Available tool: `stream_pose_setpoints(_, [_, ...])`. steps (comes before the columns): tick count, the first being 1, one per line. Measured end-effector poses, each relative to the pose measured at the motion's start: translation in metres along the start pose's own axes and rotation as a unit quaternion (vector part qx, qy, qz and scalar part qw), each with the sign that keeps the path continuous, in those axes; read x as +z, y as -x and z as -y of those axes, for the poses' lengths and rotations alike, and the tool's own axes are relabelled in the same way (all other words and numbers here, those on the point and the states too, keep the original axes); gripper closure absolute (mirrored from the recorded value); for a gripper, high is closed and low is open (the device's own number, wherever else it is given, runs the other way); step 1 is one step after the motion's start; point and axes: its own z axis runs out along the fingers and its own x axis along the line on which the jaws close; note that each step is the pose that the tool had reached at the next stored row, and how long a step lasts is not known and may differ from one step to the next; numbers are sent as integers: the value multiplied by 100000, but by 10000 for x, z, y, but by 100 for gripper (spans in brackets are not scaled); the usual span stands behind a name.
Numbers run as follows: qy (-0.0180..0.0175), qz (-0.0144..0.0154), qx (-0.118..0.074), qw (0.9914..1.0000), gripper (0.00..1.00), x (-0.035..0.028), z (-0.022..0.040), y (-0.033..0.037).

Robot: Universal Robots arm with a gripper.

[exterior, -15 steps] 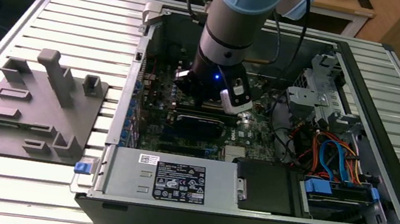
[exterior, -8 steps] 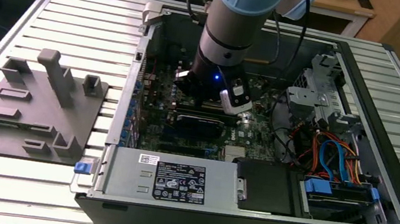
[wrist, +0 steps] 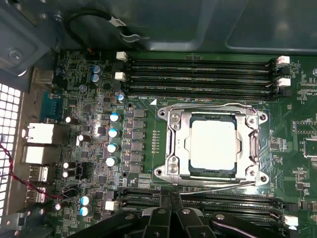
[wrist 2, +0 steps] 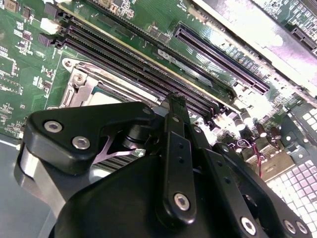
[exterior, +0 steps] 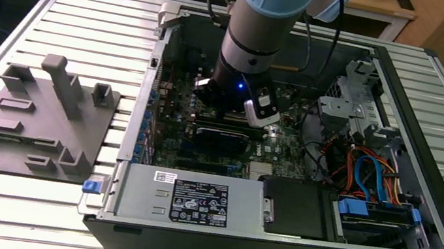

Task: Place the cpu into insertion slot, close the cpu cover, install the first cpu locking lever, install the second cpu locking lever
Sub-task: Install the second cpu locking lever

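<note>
Two steps look done: the cpu [wrist: 213, 145] sits in the socket with the cover [wrist: 174, 144] down around it, the levers seemingly not yet latched though that is hard to judge, and the gripper [wrist: 171, 206], fingers together and empty, hangs just beside the socket.

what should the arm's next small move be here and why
Probably a small descent toward the lever wire along the socket edge nearest the gripper. In the first wrist view the cpu sits in the socket with the cpu cover lying flat around it, so the levers likely remain.
</note>
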Motion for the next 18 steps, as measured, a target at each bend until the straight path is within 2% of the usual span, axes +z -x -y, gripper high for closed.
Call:
stream_pose_setpoints(7, [1069,27,-84,99994,89,3,0,-14])
stream_pose_setpoints(18, [1963,52,-147,99981,89,48,19,-27])
